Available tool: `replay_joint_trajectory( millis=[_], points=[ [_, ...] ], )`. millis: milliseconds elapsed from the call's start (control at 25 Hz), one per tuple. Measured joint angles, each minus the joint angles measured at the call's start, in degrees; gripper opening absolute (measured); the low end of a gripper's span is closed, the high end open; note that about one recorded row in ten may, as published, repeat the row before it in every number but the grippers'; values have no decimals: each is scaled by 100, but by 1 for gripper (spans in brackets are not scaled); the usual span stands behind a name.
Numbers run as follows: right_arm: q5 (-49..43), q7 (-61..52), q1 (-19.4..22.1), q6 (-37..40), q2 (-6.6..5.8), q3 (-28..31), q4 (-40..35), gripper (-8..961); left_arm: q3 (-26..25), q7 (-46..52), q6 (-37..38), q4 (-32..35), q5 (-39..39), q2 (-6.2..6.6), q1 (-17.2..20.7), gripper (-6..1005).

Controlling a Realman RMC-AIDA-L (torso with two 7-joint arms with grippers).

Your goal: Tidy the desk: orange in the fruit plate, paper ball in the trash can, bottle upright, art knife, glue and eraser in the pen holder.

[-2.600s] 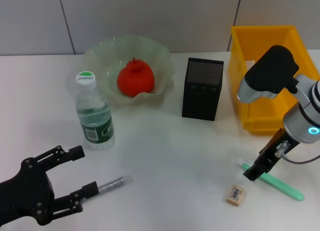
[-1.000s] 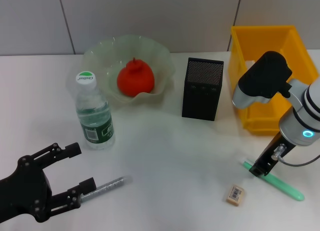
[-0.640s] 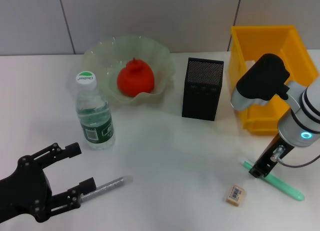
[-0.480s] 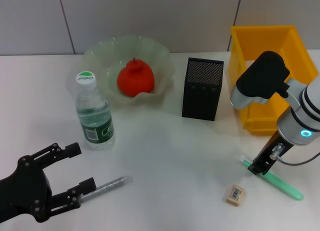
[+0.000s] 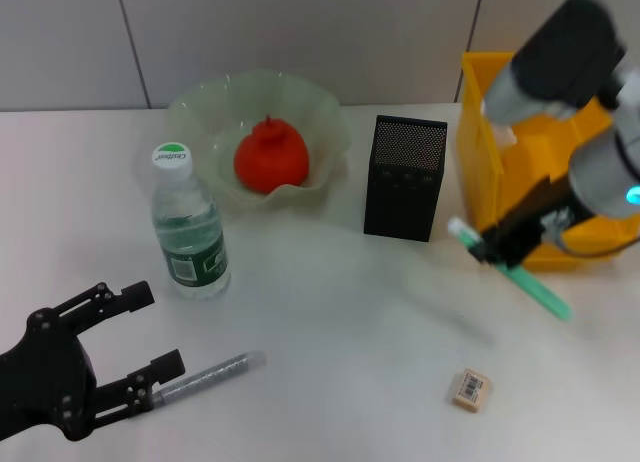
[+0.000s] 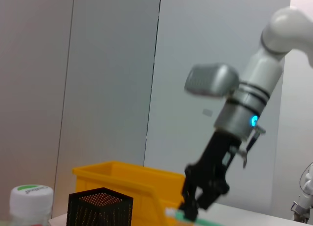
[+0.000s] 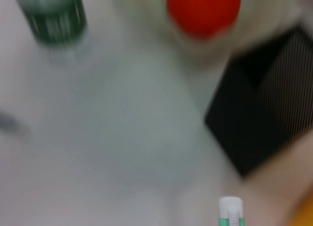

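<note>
My right gripper (image 5: 492,249) is shut on the mint-green art knife (image 5: 536,290) and holds it tilted in the air, between the black mesh pen holder (image 5: 404,177) and the yellow trash can (image 5: 530,132). The knife's white end shows in the right wrist view (image 7: 230,208). My left gripper (image 5: 152,330) is open well above the table at the front left, next to the grey glue stick (image 5: 208,373). The tan eraser (image 5: 470,387) lies at the front right. The orange (image 5: 270,156) sits in the fruit plate (image 5: 200,107). The bottle (image 5: 188,227) stands upright. The paper ball is in the trash can.
The left wrist view shows the right arm holding the knife (image 6: 182,215) beside the pen holder (image 6: 100,206) and the trash can (image 6: 128,175). A grey wall stands behind the white table (image 5: 340,312).
My right gripper has closed on the art knife and lifted it off the table, up and towards the pen holder. My left gripper has drawn back slightly.
</note>
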State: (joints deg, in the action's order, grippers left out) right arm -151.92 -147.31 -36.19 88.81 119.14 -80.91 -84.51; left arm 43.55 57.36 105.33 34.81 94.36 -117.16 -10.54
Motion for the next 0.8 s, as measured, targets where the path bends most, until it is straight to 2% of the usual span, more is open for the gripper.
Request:
replay_joint_trajectory(
  millis=[40, 160, 200, 240, 320, 360, 400, 440, 560, 680, 800],
  points=[
    [302, 113, 56, 22, -2, 252, -479, 163, -1, 0, 3, 0, -1, 0, 0, 801],
    [644, 262, 93, -40, 0, 527, -854, 163, -3, 0, 7, 0, -3, 0, -3, 801],
    [835, 361, 112, -140, 1, 665, -1011, 163, -4, 0, 7, 0, -2, -1, -4, 801],
    [1231, 690, 204, -564, 7, 849, -1136, 163, -4, 0, 7, 0, 1, -3, -6, 801],
    [1413, 865, 262, -792, 12, 897, -1148, 164, -4, 0, 6, -2, 6, -6, -3, 801],
    [1845, 1324, 418, -1417, 19, 914, -1025, 164, -5, -1, 5, -8, 5, -8, 1, 801],
    [1845, 1324, 418, -1417, 19, 914, -1025, 164, -5, -1, 5, -8, 5, -8, 1, 801],
    [2188, 1731, 497, -1862, 21, 883, -789, 164, -5, -2, 6, -8, 2, -9, 4, 801],
    [2508, 2144, 517, -2204, 22, 868, -472, 163, -5, 3, 6, -9, -5, -9, 10, 801],
    [3248, 3015, 486, -2672, 21, 868, 210, 166, -5, 11, 0, -9, -23, -9, 7, 801],
    [3382, 3302, 419, -2858, 19, 867, 540, 170, -5, 34, -5, -10, -24, -9, -18, 801]
  ],
)
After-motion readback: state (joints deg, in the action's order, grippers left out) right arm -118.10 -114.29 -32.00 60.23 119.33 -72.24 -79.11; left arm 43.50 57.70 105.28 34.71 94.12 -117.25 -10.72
